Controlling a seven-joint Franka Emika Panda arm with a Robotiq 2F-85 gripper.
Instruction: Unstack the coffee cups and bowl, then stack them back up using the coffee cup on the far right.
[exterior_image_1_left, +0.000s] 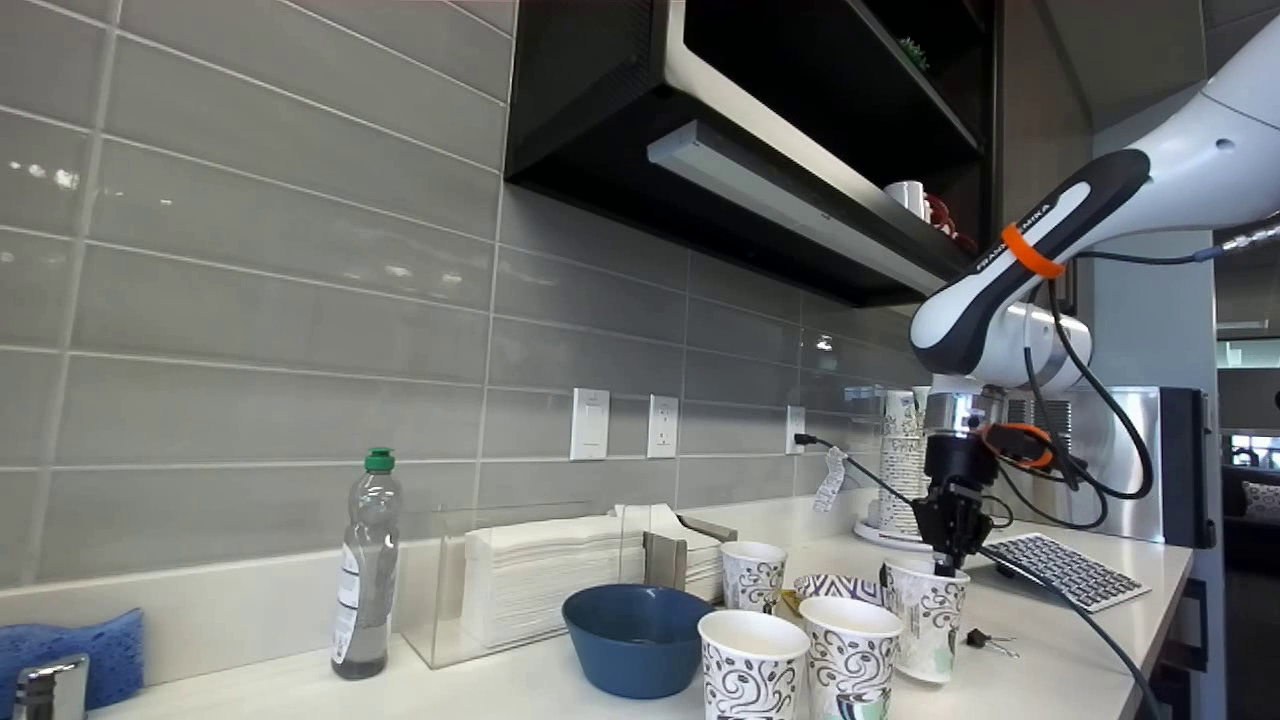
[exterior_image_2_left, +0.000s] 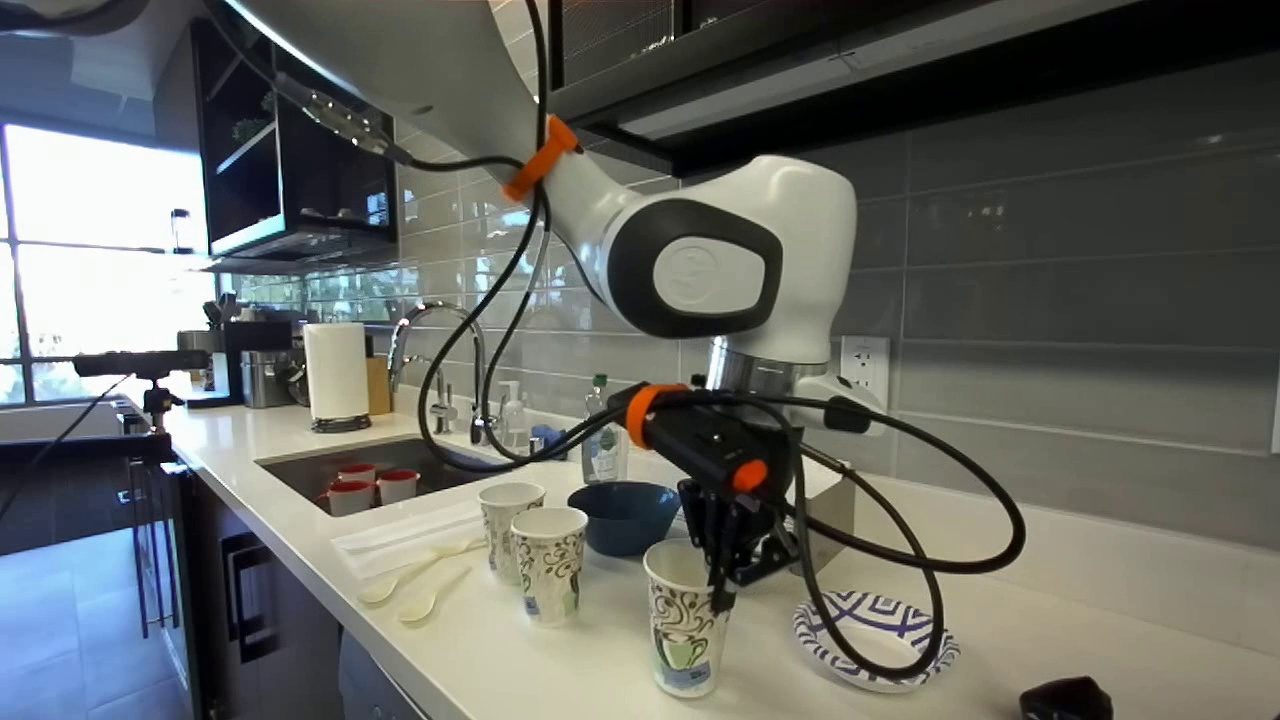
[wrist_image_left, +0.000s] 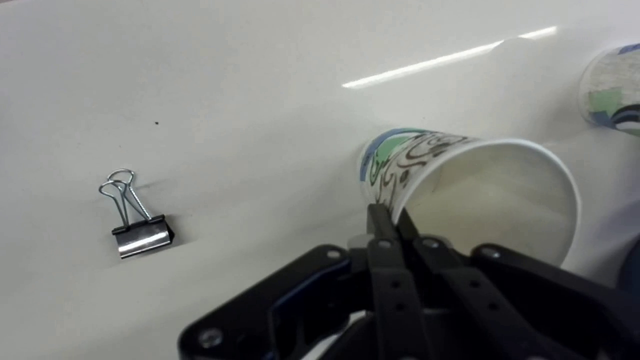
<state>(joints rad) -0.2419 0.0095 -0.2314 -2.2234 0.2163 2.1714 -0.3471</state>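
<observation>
Your gripper (wrist_image_left: 392, 214) pinches the rim of one paper cup (exterior_image_2_left: 682, 632), nearer the front edge of the counter (exterior_image_2_left: 565, 672) than the one blue bowl (exterior_image_1_left: 633, 655). Three more loose paper cups (exterior_image_1_left: 752, 578) (exterior_image_1_left: 750, 680) (exterior_image_1_left: 850, 662) stand there too.

Near the round dark-blue bowl (exterior_image_1_left: 637, 652), the tapered white paper cups (exterior_image_2_left: 685, 632) carry dark scrolling swirls, some with green and blue print toward the base. Across the bowl from the clear plastic bottle (exterior_image_1_left: 370, 575) with its green cap (exterior_image_1_left: 380, 460), a shallow round white dish (exterior_image_2_left: 880, 635) has angular blue-purple bands.
</observation>
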